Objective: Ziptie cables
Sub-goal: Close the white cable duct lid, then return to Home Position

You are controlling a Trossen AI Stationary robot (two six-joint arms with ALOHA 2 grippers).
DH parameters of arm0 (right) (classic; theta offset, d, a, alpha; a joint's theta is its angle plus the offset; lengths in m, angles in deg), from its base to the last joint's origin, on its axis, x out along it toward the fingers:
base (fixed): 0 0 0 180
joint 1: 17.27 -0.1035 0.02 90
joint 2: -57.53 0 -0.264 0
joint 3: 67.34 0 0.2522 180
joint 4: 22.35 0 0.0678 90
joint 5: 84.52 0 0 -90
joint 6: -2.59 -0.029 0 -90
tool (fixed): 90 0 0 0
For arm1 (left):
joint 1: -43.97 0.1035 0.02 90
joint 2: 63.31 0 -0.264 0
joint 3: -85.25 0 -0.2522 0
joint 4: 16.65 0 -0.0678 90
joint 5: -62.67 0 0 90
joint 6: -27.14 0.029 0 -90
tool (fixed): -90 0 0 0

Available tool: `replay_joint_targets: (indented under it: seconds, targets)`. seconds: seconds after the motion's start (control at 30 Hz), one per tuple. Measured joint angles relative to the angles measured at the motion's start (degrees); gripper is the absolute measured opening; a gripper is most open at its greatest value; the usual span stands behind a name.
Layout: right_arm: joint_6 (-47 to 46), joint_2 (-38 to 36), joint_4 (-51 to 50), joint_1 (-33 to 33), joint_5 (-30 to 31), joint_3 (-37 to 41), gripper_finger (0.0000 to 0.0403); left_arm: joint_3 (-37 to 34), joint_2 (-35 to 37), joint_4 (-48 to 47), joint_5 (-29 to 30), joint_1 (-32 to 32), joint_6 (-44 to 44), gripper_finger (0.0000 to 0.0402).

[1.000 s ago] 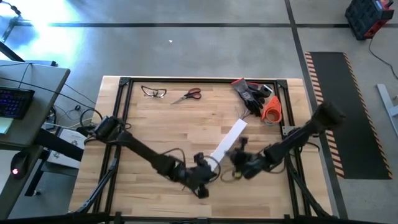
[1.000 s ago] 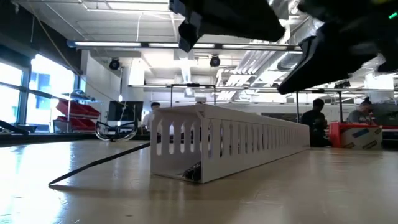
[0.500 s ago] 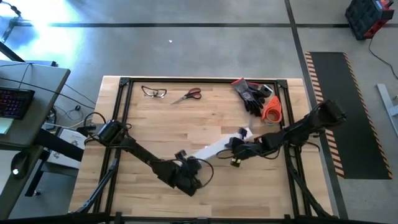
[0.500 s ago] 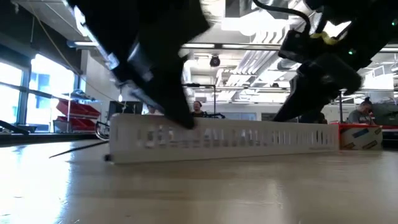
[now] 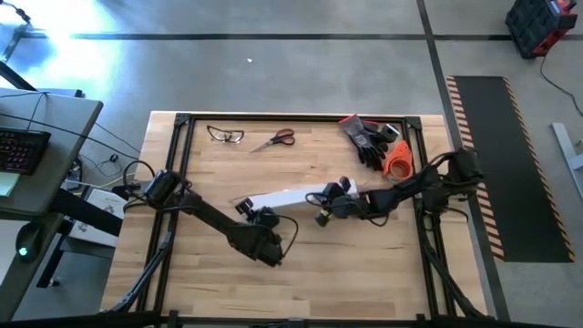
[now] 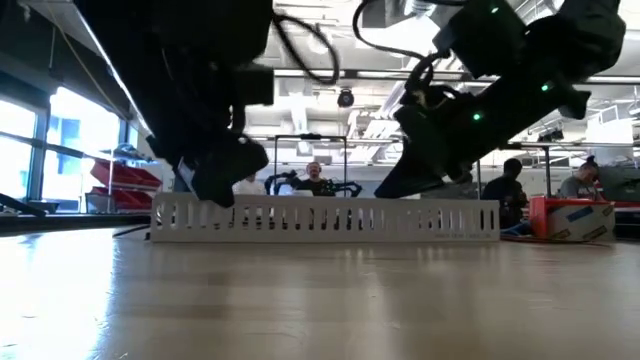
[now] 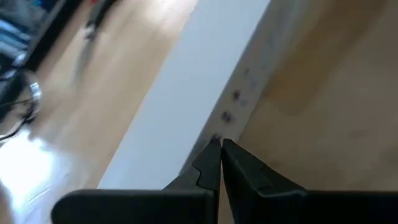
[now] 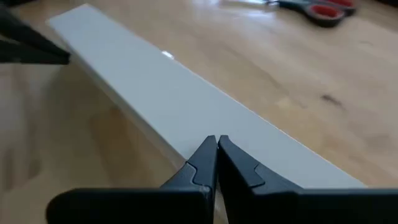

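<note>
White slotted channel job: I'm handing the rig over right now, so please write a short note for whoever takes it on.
Left gripper: shut, tips at the near side edge of the white slotted channel, towards its left end.
Right gripper: shut, tips at the channel's near edge, towards its right end.
Channel lies crosswise at mid-table. Scissors and safety glasses lie at the far edge, gloves and an orange roll at the far right.
Done: nothing visibly tied. Of the cables and any zip tie, only a thin dark end is visible, at the channel's left end.
Left: the whole tying job.
</note>
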Motion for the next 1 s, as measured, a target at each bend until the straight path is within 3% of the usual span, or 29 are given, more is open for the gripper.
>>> replay_joint_targets:
  seconds: [0.33, 0.63, 0.83, 1.0]
  targets:
    - [-0.94, 2.88, 6.42, 4.19, 2.87, 0.17, 0.0000, -1.54, 5.80, -3.38, 4.49, -0.85, -4.45, 0.0000]
    - [6.59, 2.09, 15.51, 4.87, 1.47, 0.39, 0.0000, -1.49, 13.15, -9.79, 7.43, -2.53, -8.54, 0.0000]
    - [18.45, -7.85, 18.72, 1.17, 1.80, 3.50, 0.0001, -1.58, 13.42, -9.05, 9.98, -6.18, -12.71, 0.0000]
    - [24.36, -25.22, 26.39, -2.53, -3.36, 16.06, 0.0000, -6.01, 18.40, -8.41, 14.95, -11.77, -21.46, 0.0000]
